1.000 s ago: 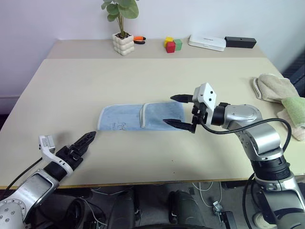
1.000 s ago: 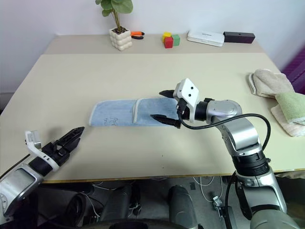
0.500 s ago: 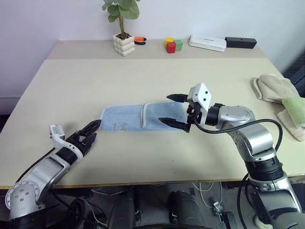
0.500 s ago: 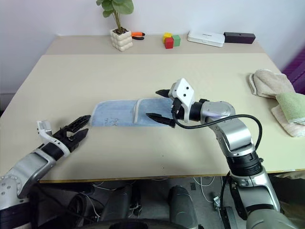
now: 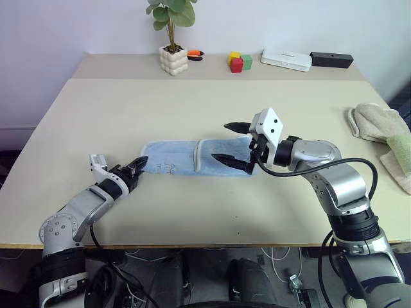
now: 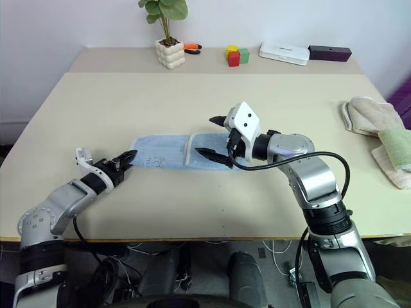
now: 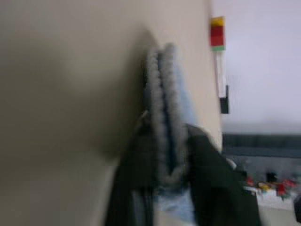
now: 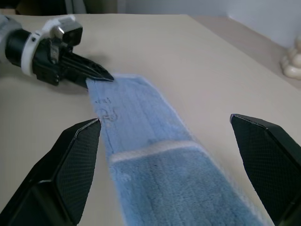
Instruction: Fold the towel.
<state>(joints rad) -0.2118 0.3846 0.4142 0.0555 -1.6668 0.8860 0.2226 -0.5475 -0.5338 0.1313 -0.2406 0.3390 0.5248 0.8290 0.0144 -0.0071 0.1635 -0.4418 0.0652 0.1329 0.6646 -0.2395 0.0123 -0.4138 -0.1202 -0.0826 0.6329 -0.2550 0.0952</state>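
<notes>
The towel (image 5: 192, 158) lies flat near the middle of the tabletop (image 5: 192, 102), a long narrow strip already folded over on itself at the robot's right end, with its long axis running side to side across the robot's front. The left hand (image 5: 137, 167) is at the strip's left short end, reaching in low along the surface, and its two black fingers are shut on the towel's edge there; the left wrist view has the terry layers pinched between them. The right hand (image 5: 231, 142) hovers over the opposite, doubled end with its fingers spread wide and nothing between them, one above the cloth's far edge and one above the near edge. So the left hand is the one with hold of the free end, and my guess is the fold turns on carrying that end rightward along the strip's length toward the open right hand. The surface is a plain beige top, bare around the towel. Along the back edge stand a small potted plant (image 5: 173, 38), some coloured blocks (image 5: 239, 61), a white box (image 5: 286, 59) and a black bar (image 5: 331, 59); off at the right edge sit a beige cloth (image 5: 374, 122) and a pale green cloth (image 5: 401, 146).
</notes>
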